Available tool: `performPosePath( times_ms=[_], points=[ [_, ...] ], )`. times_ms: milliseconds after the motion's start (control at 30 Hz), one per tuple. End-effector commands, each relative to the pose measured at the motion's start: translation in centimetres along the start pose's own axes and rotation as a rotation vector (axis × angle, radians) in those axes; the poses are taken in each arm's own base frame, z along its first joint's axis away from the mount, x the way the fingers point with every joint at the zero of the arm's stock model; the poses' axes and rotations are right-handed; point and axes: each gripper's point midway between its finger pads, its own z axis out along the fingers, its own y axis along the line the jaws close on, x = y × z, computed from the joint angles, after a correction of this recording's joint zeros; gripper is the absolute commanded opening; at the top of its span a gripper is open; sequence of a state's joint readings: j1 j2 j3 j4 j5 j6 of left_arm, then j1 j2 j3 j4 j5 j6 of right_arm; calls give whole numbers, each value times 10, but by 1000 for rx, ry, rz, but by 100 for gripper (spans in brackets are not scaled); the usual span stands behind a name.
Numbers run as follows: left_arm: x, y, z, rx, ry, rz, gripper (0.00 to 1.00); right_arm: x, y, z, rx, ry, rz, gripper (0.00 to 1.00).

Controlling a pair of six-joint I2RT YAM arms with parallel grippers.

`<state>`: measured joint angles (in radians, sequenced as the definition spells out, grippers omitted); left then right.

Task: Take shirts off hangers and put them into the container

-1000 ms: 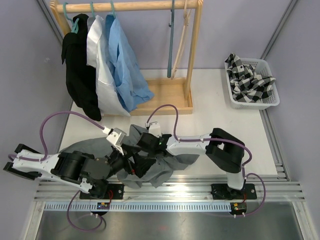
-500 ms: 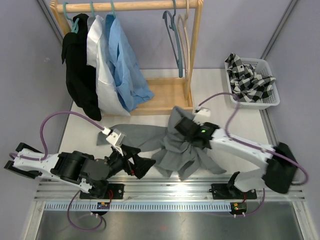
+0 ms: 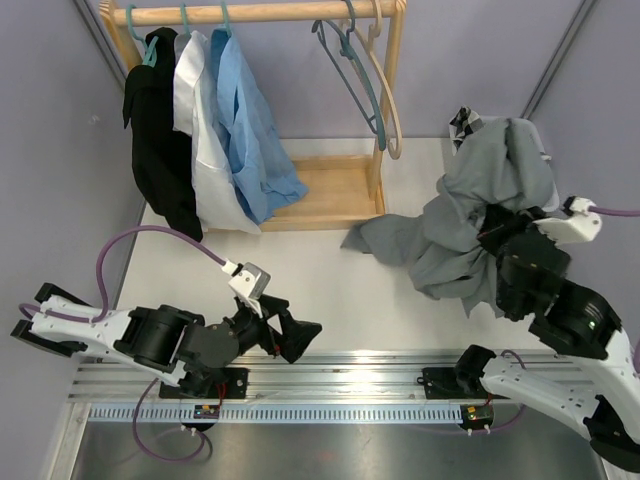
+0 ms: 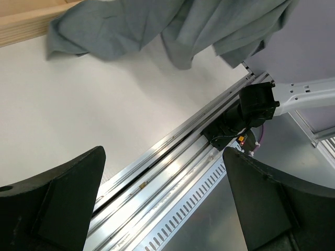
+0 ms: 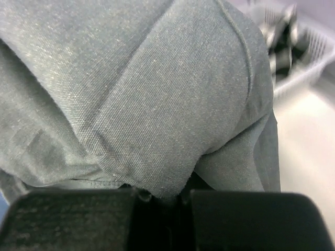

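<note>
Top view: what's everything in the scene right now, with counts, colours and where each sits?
grey shirt: one, grey, lifted over the basket, tail trailing to table
checked shirt: one, black-and-white, in basket, mostly covered
basket: one, white, far right
hanging shirts: three, black, white, light blue, left of rail
empty hangers: two, teal and pale wood, right of rail
rack: one, wood, back of table
table: one, white
left gripper: black, open, empty, near edge
right gripper: black, shut on grey shirt

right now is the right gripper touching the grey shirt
Touching. The right wrist view shows a fold of the grey shirt pinched in the shut right gripper.
</note>
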<state>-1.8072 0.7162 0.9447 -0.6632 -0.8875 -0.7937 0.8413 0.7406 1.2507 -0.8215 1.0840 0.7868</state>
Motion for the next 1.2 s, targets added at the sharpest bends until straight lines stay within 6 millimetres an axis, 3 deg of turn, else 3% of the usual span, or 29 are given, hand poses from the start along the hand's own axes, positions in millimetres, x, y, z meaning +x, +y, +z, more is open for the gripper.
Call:
performPosePath(
  times_ms=[0, 33, 67, 100, 133, 167, 300, 500, 600, 733, 933, 1033, 1167],
  points=[
    [-22, -12, -4, 21, -44, -61, 98, -82, 4, -8, 9, -249, 64, 0],
    [-21, -13, -3, 20, -41, -56, 98, -106, 16, -12, -29, -309, 165, 0],
    [-22, -14, -3, 22, -40, -56, 98, -113, 17, -13, -25, -334, 88, 0],
    [-22, -15, -3, 23, -39, -56, 98, -121, 24, -14, -44, -354, 90, 0],
    [-23, -17, -4, 28, -41, -60, 98, -143, 32, -19, -75, -406, 178, 0],
    [-23, -18, -3, 29, -39, -59, 98, -149, 37, -19, -72, -433, 103, 0],
    [-22, -22, -3, 40, -28, -58, 98, -194, 69, -29, -160, -577, 138, 0],
    [-20, -27, -3, 50, -20, -55, 98, -233, 104, -35, -200, -791, 93, 0],
    [-19, -29, -3, 56, -16, -55, 98, -242, 115, -24, -171, -859, 55, 0],
    [-15, -32, -4, 67, -4, -55, 98, -247, 132, 17, -160, -898, -12, 0],
    [-9, -31, -5, 65, 12, -66, 98, -264, 120, 102, -153, -912, -16, 0],
    [-6, -27, -5, 56, 12, -65, 98, -280, 124, 126, -241, -931, 34, 0],
    [-7, -21, -5, 37, 1, -62, 99, -297, 152, 146, -393, -933, 57, 0]
  ],
)
